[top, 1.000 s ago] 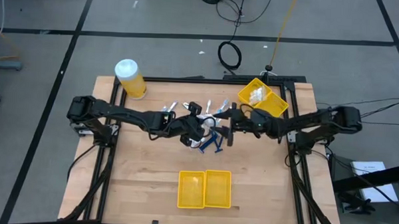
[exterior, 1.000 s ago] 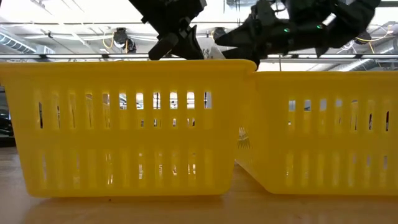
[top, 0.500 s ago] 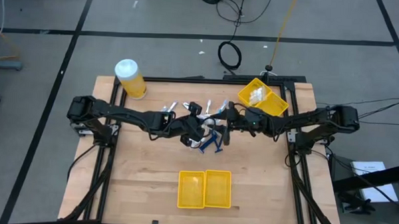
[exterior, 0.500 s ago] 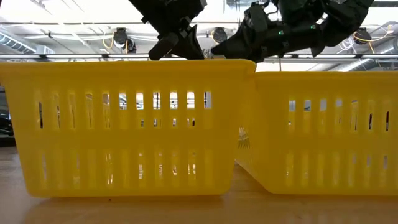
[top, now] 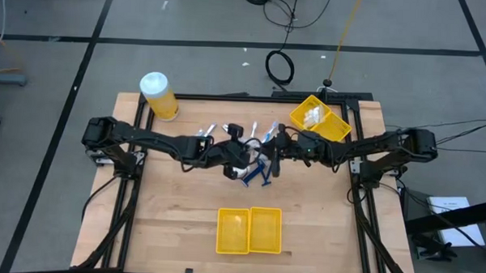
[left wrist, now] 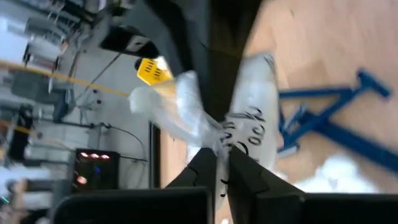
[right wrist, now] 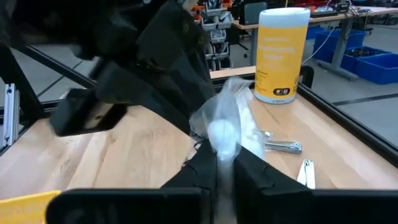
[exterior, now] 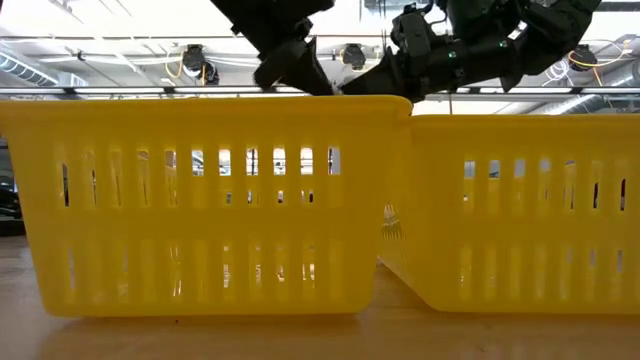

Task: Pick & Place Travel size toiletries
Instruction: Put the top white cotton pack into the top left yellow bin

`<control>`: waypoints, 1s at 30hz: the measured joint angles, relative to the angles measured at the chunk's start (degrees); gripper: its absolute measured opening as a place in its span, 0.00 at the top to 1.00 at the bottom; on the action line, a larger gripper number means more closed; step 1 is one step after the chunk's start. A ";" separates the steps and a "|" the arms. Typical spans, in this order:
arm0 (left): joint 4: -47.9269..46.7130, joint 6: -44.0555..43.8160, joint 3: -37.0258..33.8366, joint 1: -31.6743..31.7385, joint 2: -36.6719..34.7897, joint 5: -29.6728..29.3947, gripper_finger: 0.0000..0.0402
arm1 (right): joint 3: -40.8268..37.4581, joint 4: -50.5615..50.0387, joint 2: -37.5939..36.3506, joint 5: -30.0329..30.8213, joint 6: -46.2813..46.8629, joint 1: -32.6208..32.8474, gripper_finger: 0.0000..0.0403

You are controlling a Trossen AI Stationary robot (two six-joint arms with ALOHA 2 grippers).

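A clear packet of white bits (right wrist: 227, 124) hangs in the air above the table's middle, with both grippers shut on it. My left gripper (left wrist: 222, 177) comes from the table's left, my right gripper (right wrist: 217, 171) from the right, and they meet almost tip to tip (top: 255, 151). Below them, dark blue razors (top: 258, 174) lie flat on the wood. Small silvery pieces (right wrist: 283, 147) lie toward the far edge. In the low view both grippers (exterior: 330, 80) show only above the bins' rims. My left gripper pinches one end of the packet's film (left wrist: 231, 134) between its two fingers, coming from the table's left and slanting down. The packet is clear of the table. My right gripper pinches the packet's other end (right wrist: 219, 144) between its two fingers, coming level from the table's right. The packet bulges out beyond the fingertips.
A yellow two-compartment bin (top: 249, 231) stands near the front edge. Another yellow bin (top: 319, 119) holding white packets sits at the far right. A big yellow jar with a white lid (top: 158, 95) stands at the far left. Bare wood lies to either side of the front bin.
My right gripper, open a second ago, has shut on the packet that my left gripper was holding up. My left gripper has rolled a little about its own line while staying in place. The packet stays lifted between the two.
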 joint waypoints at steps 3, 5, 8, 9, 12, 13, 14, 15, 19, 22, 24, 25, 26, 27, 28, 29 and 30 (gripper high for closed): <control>2.53 -5.50 0.03 -0.38 0.00 -0.29 0.85 | 0.00 -1.55 -0.05 1.70 -0.10 0.00 0.97; 3.75 -8.58 1.13 -0.74 0.02 0.29 0.77 | 0.00 -3.31 0.02 3.34 -0.14 -0.26 0.98; 5.51 -9.92 3.28 -1.24 -0.38 0.96 0.63 | -0.09 -6.12 0.31 4.30 -0.12 -0.99 0.98; 5.29 -9.93 3.92 -1.44 -0.37 0.96 0.59 | -0.08 -6.26 0.26 4.33 -0.10 -1.28 0.98; 4.45 -8.91 5.16 -2.01 0.02 0.80 0.49 | -0.04 -7.80 0.12 4.40 0.17 -1.88 0.98; 4.84 -8.80 5.69 -2.18 0.02 0.69 0.46 | -0.04 -9.00 0.12 4.53 0.06 -2.09 0.98; 5.52 -8.98 6.23 -2.31 -0.07 0.54 0.43 | -0.07 -10.55 -0.25 5.07 -0.23 -2.39 0.98; 5.63 -9.68 6.54 -2.33 -0.55 0.30 0.41 | -0.07 -12.31 -0.95 6.61 -0.60 -2.76 0.98; 5.16 -12.83 6.93 -1.67 -0.84 -3.00 0.36 | -0.02 -20.95 -5.52 17.63 -3.39 -5.12 0.98; 2.96 -16.11 6.86 0.30 -0.86 -4.13 0.35 | -0.02 -27.37 -9.49 26.42 -4.97 -7.92 0.98; 1.36 -18.70 6.61 1.97 -0.94 -2.94 0.35 | -0.02 -30.00 -11.74 31.11 -5.20 -10.73 0.98; 0.81 -19.90 6.24 2.81 -0.94 -2.09 0.36 | -0.06 -30.93 -12.57 31.82 -4.94 -12.50 0.98; 0.39 -21.14 5.73 3.55 -0.94 -1.44 0.35 | -0.52 -31.05 -13.29 31.73 -4.45 -14.20 0.98; 0.29 -22.40 5.18 4.27 -0.93 -0.63 0.35 | -1.15 -30.94 -13.74 30.96 -3.86 -16.08 0.98; 0.28 -23.29 4.74 4.96 -0.92 -0.05 0.35 | -1.72 -30.58 -13.92 29.78 -3.34 -17.99 0.98; 0.23 -23.83 4.40 5.53 -0.92 0.54 0.35 | -2.28 -30.33 -13.92 28.71 -2.85 -19.84 0.98; 0.26 -24.29 4.14 6.03 -0.92 0.80 0.36 | -2.95 -30.35 -13.91 27.90 -2.26 -21.58 0.98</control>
